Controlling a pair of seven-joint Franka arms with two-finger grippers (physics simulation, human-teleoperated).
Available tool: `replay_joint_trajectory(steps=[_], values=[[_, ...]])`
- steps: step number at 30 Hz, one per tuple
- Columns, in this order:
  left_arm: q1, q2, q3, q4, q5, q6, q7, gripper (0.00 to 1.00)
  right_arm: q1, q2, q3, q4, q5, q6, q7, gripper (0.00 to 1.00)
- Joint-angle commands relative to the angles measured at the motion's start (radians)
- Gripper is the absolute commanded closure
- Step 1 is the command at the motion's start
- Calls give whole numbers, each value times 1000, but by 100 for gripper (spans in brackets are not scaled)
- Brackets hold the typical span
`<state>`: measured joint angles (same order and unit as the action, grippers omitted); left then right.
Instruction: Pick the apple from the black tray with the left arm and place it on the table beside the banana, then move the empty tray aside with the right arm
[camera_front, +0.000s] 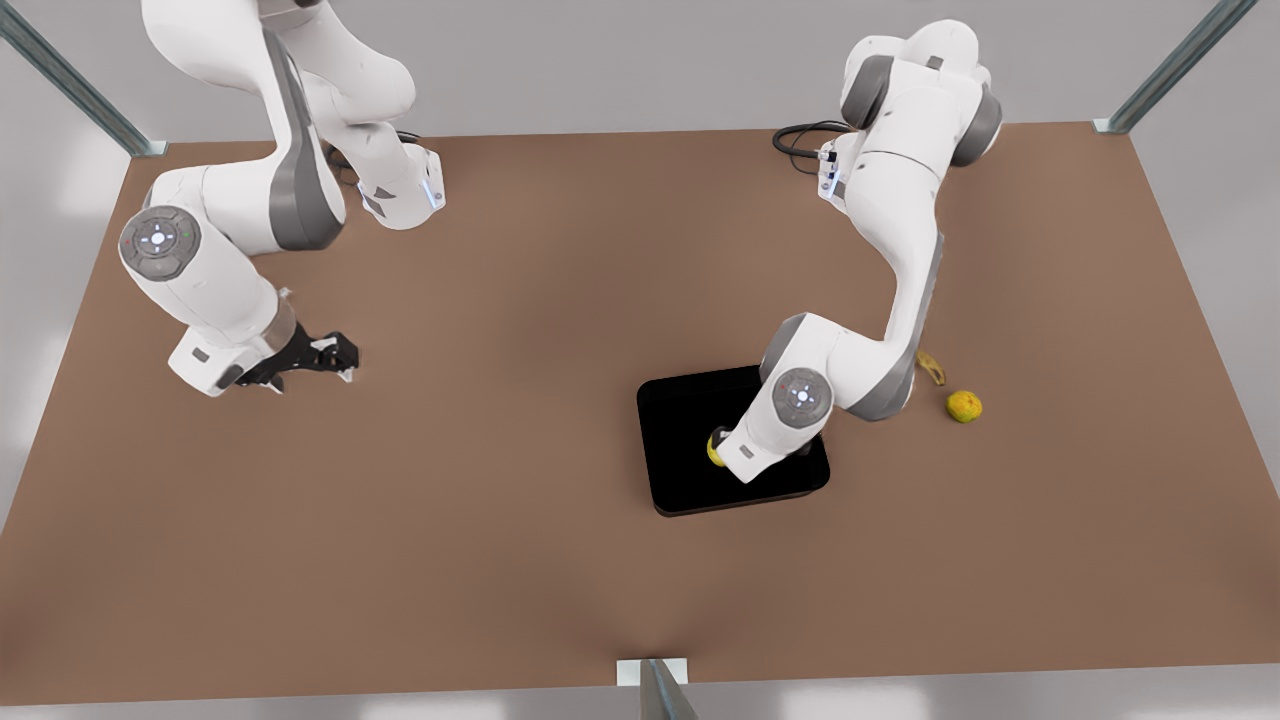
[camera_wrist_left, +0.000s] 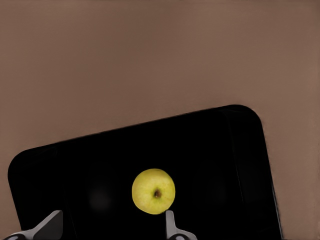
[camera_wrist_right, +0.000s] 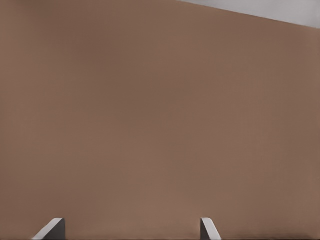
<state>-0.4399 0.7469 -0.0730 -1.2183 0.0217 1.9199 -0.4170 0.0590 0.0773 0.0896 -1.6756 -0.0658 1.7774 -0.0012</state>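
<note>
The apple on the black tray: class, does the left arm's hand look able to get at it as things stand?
Probably yes. The left hand hangs open over the black tray, the apple lies bare just beyond its fingertips, and nothing sits between them. The right hand waits far off.

apple (camera_wrist_left: 153, 191): yellow-green, dark stem dimple | black tray (camera_front: 690, 480): glossy black, plain | table (camera_front: 500, 450): matte brown, plain | banana (camera_front: 932, 367): dull yellow, dark tip | round fruit (camera_front: 964, 406): mottled orange-yellow | arms: white shells, grey joints | right gripper (camera_front: 335, 358): black | fingertips (camera_wrist_right: 210, 229): pale grey | frame posts: grey-green metal
</note>
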Motion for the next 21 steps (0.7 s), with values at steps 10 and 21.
replay_joint_trajectory(steps=[10,21], values=[[-43,28,-1,-142,72,284,-473,0,4,19,-2,16,-58,-111,44,0],[-71,52,1,-230,121,343,-462,0,1,30,-2,14,-57,-111,43,0]])
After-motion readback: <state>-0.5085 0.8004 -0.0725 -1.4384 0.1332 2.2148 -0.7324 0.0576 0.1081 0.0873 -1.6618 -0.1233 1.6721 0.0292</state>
